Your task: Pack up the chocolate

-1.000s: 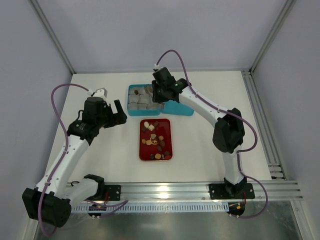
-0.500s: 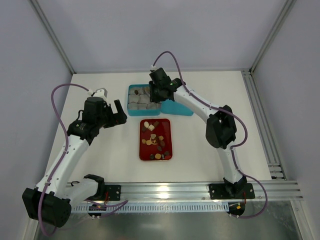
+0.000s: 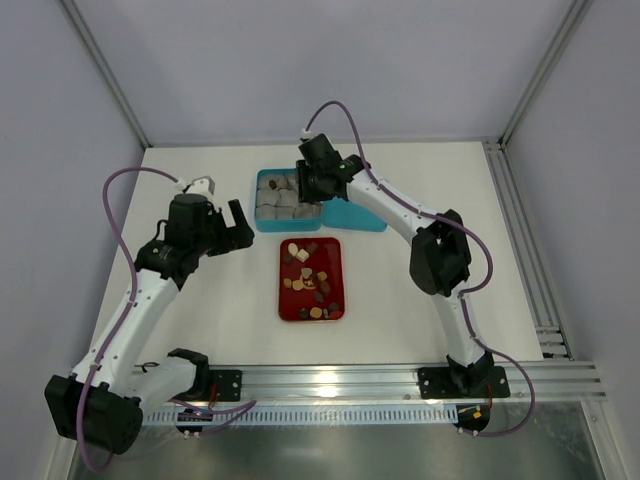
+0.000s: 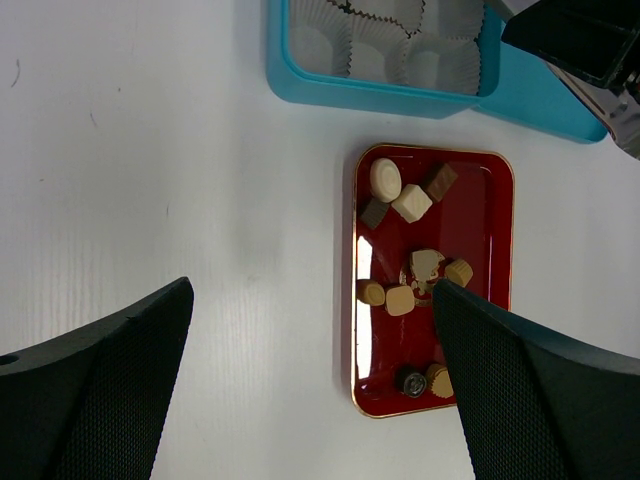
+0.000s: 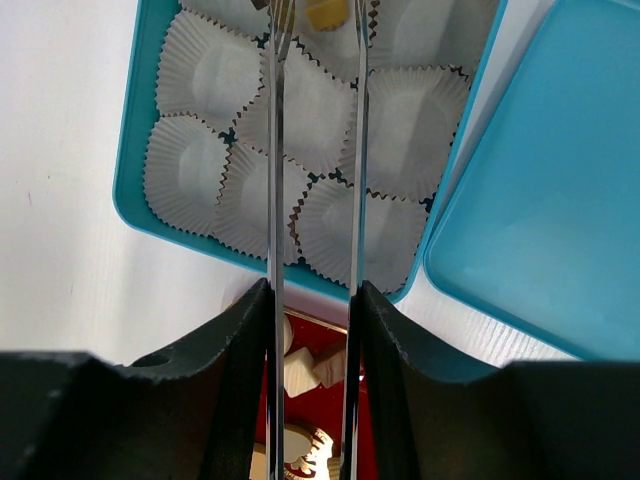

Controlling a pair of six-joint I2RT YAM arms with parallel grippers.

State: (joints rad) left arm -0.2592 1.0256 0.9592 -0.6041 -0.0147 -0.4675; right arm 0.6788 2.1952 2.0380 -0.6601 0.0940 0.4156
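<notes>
Several tiny chocolates [image 3: 308, 279], dark, tan and cream, lie in a red tray [image 3: 284, 296] at the table's middle. The left wrist view shows them too, the chocolates [image 4: 411, 203] on the tray [image 4: 492, 232]. My right gripper [image 3: 300, 186] hangs over the blue box [image 3: 261, 196] of paper cups [image 5: 200, 70]. Its long thin blades stand apart in the right wrist view, and a tan chocolate [image 5: 326, 13] sits between the tips of the right gripper [image 5: 326, 4] in a far cup, with gaps on both sides. My left gripper [image 3: 238, 222] is wide open and holds nothing. It hovers over bare table left of the tray, as the left gripper [image 4: 312, 290] shows.
The box's blue lid [image 3: 356, 216] lies flat against the box's right side. The box [image 4: 330, 90] stands just beyond the tray. White table lies around both, with walls at the back and sides and a rail along the near edge.
My right gripper has shifted a little left over the box, and its blades have spread apart around the tan chocolate. The left arm has not moved.
</notes>
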